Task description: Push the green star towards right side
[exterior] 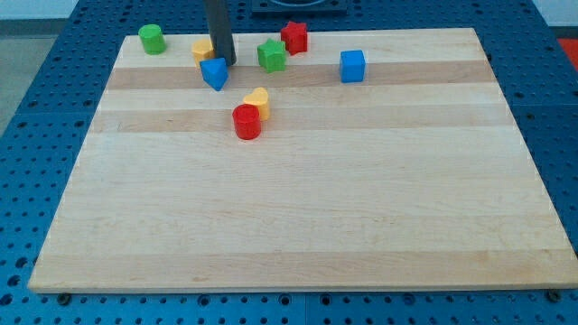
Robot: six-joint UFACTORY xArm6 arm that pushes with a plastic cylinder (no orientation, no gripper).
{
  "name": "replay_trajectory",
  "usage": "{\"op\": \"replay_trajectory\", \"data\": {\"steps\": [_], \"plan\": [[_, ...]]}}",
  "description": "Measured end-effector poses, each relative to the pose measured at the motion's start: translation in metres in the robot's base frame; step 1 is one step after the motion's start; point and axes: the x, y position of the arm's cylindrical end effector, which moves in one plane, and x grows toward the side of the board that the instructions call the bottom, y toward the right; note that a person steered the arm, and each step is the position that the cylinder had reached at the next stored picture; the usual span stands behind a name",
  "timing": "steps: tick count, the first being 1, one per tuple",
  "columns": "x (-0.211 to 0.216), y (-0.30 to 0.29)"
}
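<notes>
At the view's top left a green cylinder (152, 39) sits near the table (298, 226) edge, well apart from the rest. Next come a yellow block (201, 49), partly hidden behind the rod, and a blue block (215, 72), seemingly wedge-shaped, just below it. My tip (227, 62), the tool here, has no jaws to open or shut and holds nothing; it rests on the wood between these two blocks and the green star (272, 55), a short gap to the star's left.

Lower down, a red cylinder (247, 122) touches a second yellow block (258, 101); both lie clear of the path.

The green star looks small, light and rigid, likely to slide easily yet to spin if struck off-centre, so contact belongs on the middle of its left face. A red star (294, 37) sits just at its upper right, probably touching. Further right stands a blue cube (352, 65), roughly in line, with open wood beyond it to the right edge.
</notes>
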Motion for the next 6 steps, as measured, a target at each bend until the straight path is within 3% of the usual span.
{"op": "replay_trajectory", "data": {"steps": [6], "plan": [[0.0, 0.15]]}}
